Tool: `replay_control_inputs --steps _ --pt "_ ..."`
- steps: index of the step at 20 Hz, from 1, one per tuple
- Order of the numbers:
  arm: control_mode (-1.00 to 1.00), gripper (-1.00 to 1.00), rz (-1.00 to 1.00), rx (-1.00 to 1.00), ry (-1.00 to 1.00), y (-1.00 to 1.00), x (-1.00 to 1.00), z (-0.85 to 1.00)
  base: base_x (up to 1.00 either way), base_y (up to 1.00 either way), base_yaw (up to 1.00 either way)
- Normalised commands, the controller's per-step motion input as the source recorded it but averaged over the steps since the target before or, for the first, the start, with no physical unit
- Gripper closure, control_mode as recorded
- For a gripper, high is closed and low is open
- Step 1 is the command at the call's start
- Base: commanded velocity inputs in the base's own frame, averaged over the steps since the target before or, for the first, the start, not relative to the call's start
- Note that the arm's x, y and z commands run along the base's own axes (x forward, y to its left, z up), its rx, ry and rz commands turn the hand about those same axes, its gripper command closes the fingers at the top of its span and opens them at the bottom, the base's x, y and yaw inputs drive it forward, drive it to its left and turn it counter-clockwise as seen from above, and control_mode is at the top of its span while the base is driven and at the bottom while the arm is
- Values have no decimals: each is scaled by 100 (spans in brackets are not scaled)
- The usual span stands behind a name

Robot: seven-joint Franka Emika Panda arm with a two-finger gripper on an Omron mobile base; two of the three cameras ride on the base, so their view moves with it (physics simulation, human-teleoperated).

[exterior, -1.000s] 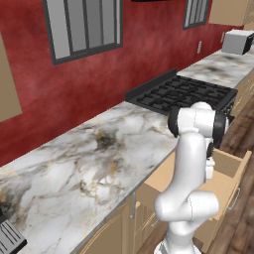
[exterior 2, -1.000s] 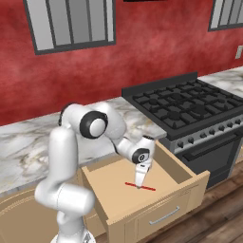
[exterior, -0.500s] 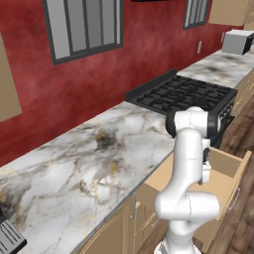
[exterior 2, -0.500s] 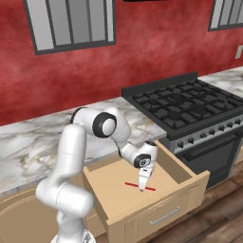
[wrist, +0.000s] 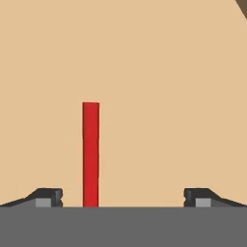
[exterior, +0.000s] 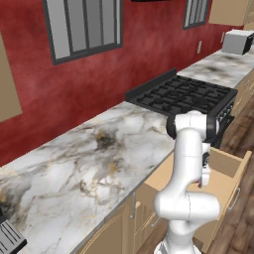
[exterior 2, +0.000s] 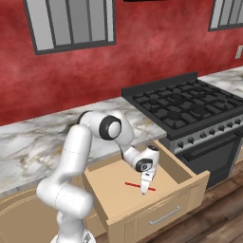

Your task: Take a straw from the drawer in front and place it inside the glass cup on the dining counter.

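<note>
You are seeing no readable text, label, brand, number or sign anywhere in these views; every surface is showing plain, unmarked color or pattern.

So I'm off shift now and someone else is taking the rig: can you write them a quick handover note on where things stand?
End effector: open, holding nothing, pointing down into the open drawer, low over the straw.
Straw: lying flat on the drawer floor; in the hand view it sits between the fingertips, nearer the left one.
Done: drawer is open, arm is positioned over the straw.
Left: lower, close on the straw, lift it out, carry it to the glass cup on the dining counter and drop it in.
</note>
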Motion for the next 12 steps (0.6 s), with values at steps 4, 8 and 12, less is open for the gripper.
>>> replay_control_inputs --steps 4,8,12 --pt "-100 -100 -1 0 0 0 2 -40 0 0 0" --pt "-100 -100 -3 0 0 0 1 -46 0 0 0" --pt "-100 100 -3 0 -1 0 0 -46 0 0 0"
